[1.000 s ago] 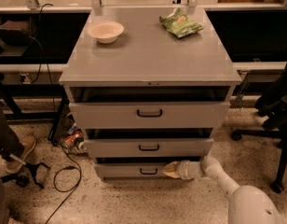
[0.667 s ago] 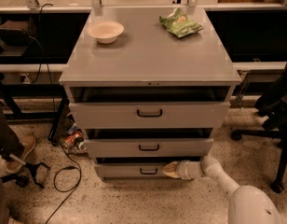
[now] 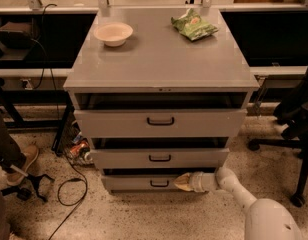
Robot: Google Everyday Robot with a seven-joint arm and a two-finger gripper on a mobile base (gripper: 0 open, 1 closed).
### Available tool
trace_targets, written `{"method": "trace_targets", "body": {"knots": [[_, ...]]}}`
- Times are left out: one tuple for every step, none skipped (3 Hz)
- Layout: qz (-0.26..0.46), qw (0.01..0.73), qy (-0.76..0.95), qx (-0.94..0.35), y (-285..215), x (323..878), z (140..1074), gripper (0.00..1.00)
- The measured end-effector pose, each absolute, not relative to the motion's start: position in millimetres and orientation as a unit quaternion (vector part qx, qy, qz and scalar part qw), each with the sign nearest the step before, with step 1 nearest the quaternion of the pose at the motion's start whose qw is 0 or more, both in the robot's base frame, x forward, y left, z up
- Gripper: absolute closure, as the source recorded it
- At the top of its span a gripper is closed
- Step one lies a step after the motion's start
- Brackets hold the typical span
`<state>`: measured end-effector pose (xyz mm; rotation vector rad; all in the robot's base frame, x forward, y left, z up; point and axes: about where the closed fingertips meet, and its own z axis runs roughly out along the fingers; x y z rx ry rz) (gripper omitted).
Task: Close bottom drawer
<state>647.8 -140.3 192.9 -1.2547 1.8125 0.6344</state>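
Beneath the cabinet top's point(image 3: 159, 64) near edge: gripper point(image 3: 181, 182), tips parted, holding nothing, against the front of the bottom drawer point(image 3: 134, 183), right of its loop handle point(image 3: 159, 183). No shift since a second ago; ajar yet, push seemingly stalled. Far corners: bowl point(image 3: 113, 33), chip bag point(image 3: 194, 25).

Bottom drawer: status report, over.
Gripper at bottom drawer front, just right of its handle. Drawer partly open, dark gap above its front. Nothing seen blocking it.
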Motion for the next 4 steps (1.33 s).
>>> {"method": "trace_targets", "body": {"knots": [[0.253, 0.411, 0.72, -0.499, -138.2, 646.7, 192.2, 0.09], [0.253, 0.411, 0.72, -0.499, -135.0, 639.8, 192.3, 0.0], [0.253, 0.411, 0.72, -0.499, -131.1, 631.4, 192.4, 0.23], [0.253, 0.411, 0.72, -0.499, -130.6, 630.3, 192.4, 0.45]]}}
